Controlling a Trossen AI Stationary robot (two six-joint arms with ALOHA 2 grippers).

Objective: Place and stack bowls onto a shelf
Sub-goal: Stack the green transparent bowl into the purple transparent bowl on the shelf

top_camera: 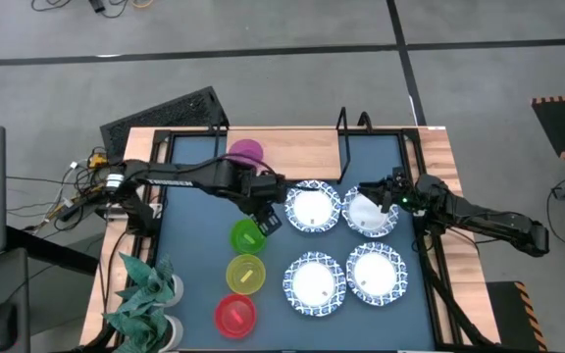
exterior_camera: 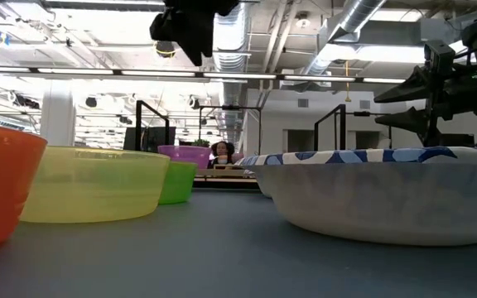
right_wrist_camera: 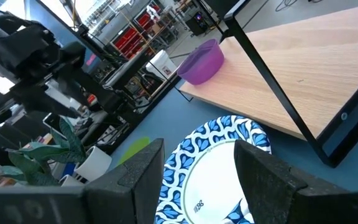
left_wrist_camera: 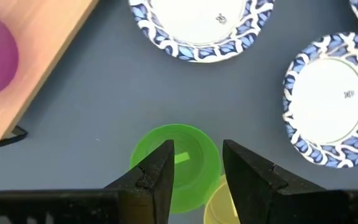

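The purple bowl (top_camera: 246, 152) stands on the light wooden shelf (top_camera: 302, 147) at the table's far side. Green (top_camera: 248, 235), yellow (top_camera: 245, 275) and red (top_camera: 234, 314) bowls sit in a line on the blue tabletop. Four white bowls with blue rims rest to their right, in two rows. My left gripper (left_wrist_camera: 197, 165) is open and hovers well above the green bowl (left_wrist_camera: 185, 155). My right gripper (right_wrist_camera: 197, 177) is open over the far right white bowl (top_camera: 371, 212), whose rim (right_wrist_camera: 213, 140) shows between its fingers. In the low view both grippers stay above the bowls.
A potted plant (top_camera: 145, 294) stands at the table's near left corner. Black frame bars (right_wrist_camera: 272, 81) edge the shelf end beside the right gripper. Cables and a dark slab (top_camera: 165, 118) lie beyond the far left corner. Bare shelf board (right_wrist_camera: 316, 56) stretches right of the purple bowl.
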